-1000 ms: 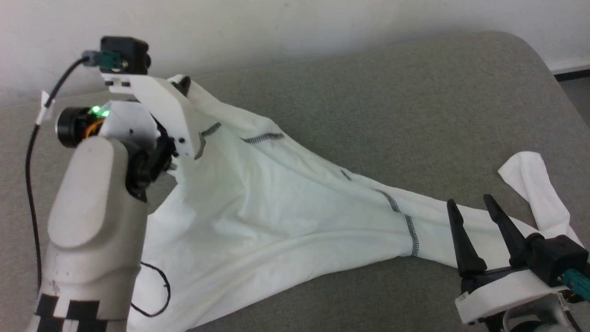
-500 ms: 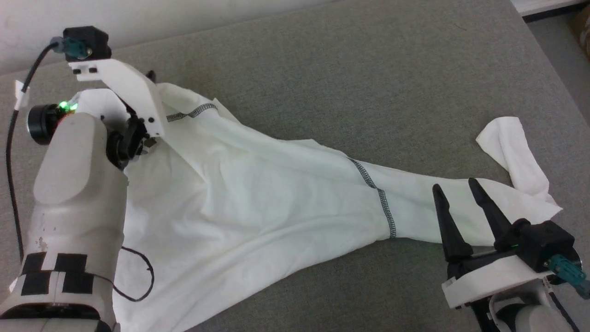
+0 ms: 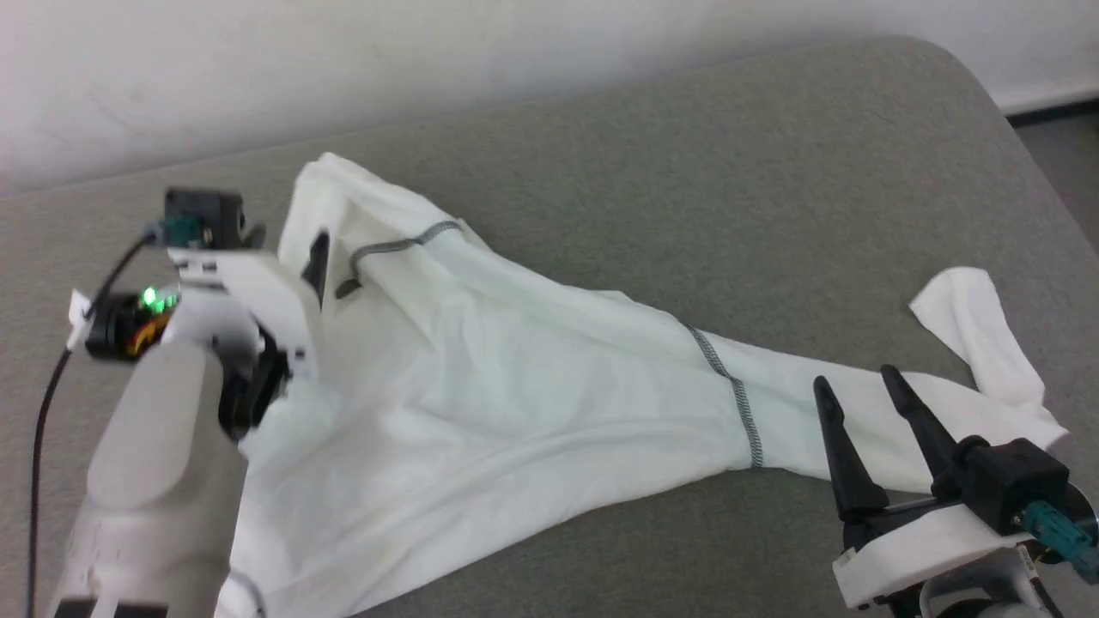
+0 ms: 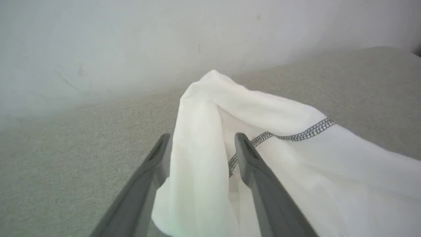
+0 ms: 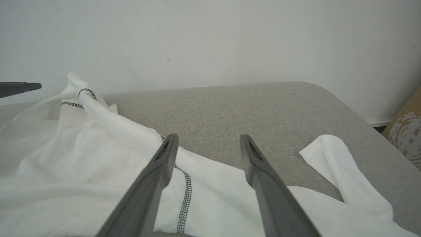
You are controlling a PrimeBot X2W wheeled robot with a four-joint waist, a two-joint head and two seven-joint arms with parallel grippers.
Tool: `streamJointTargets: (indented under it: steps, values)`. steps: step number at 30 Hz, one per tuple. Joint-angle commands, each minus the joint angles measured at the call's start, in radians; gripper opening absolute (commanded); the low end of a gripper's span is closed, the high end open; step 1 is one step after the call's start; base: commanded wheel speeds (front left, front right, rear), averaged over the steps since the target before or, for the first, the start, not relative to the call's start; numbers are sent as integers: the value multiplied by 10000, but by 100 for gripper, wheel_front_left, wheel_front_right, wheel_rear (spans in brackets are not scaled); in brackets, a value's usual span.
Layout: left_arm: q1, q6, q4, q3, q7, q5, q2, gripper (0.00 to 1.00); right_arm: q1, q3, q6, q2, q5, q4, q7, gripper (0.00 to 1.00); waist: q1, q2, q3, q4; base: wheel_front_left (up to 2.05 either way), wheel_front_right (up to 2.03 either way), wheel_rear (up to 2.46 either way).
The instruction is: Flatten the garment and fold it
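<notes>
Broadly, a grey cloth-covered counter (image 3: 687, 154) carries the white long-sleeved thin garment (image 3: 515, 386), its long axis running from neck end, far left, to sleeve, near right. The left gripper's (image 4: 202, 143) dark fingers stand wide astride a raised neck-end fold. The right gripper's (image 3: 854, 378) fingers, wide and empty, hover above the garment's sleeve end.

The pale left forearm (image 3: 154, 463) hides the near left part of the white, thin-fabric long-sleeved shirt (image 3: 515, 386), which also runs off the head view's bottom edge.
</notes>
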Motion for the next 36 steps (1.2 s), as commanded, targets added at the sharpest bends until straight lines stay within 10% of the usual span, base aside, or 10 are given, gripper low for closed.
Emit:
streamJointTargets:
  steps: [1,16,18,20,27,36]
  values:
    - [686,-113,-462,-140,504,-23,250,100,141,24,-9,30,-123,-171,118,100,3,-1,-731,767,0,0,0]
    - [3526,-169,-2372,-779,4531,-588,1107,100,259,303,-9,30,-109,-528,611,100,3,-1,-537,862,0,0,0]
    - [3523,-181,-2163,-897,4843,-618,1077,86,219,344,-9,30,-62,-490,639,100,3,-1,-490,833,0,0,0]
    - [3533,-213,-1966,-1000,5044,-673,1028,0,170,375,-9,30,-56,-446,653,100,3,-1,-489,800,0,0,0]
    - [4033,393,-2644,-393,4032,-841,1104,0,342,214,-9,30,5,-341,668,100,3,-1,-925,960,0,0,0]
    - [7345,2290,-7044,958,3797,-615,1819,0,894,4,-9,30,104,-305,721,100,3,-1,-1647,1750,0,0,0]
